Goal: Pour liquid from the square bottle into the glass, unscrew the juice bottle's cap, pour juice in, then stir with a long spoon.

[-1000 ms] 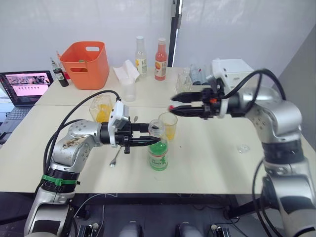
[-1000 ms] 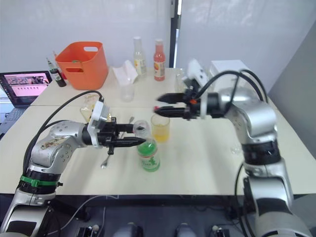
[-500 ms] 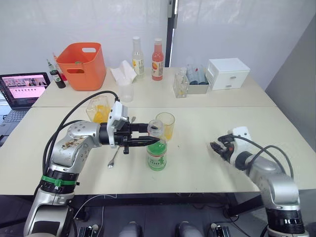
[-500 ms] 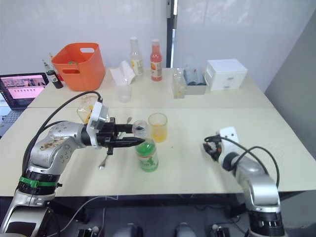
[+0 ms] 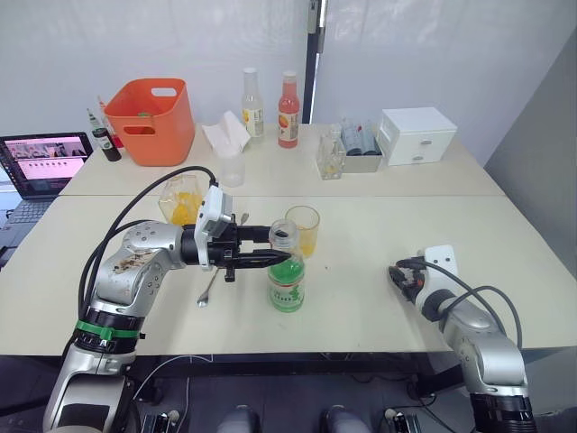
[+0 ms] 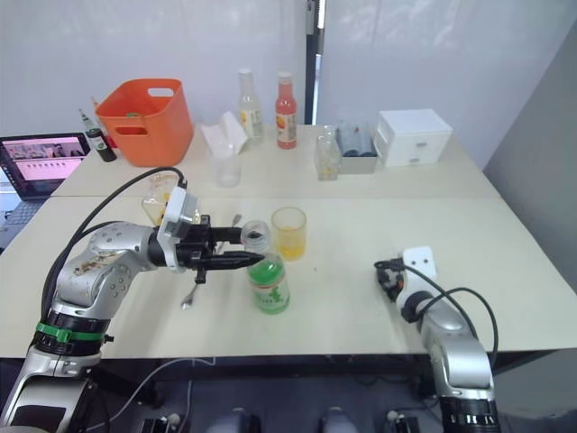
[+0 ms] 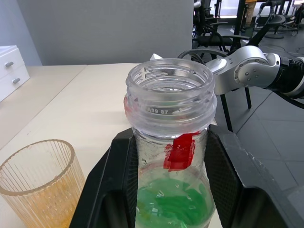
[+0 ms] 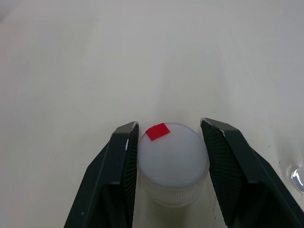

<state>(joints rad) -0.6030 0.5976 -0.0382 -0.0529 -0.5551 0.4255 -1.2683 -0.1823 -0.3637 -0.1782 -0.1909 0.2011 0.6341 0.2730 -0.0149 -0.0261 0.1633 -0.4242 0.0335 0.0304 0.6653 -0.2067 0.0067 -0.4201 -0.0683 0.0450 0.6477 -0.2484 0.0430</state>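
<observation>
Near the worktop's middle, clear plastic juice bottle of green liquid [image 5: 287, 284], uncapped, pinched at its neck by left gripper [image 5: 268, 245]; light, slick, squashable, best held there; white cap [image 8: 173, 160] between right gripper [image 8: 168, 164] fingers near right edge.

head pair overhead, wrist views close

The left gripper [image 5: 275, 246] points toward 3 o'clock, its fingers [image 7: 228, 166] clamped on the juice bottle [image 5: 287, 275], while the right gripper [image 8: 168, 159], low at 4 o'clock, pinches the cap [image 8: 173, 164].
</observation>
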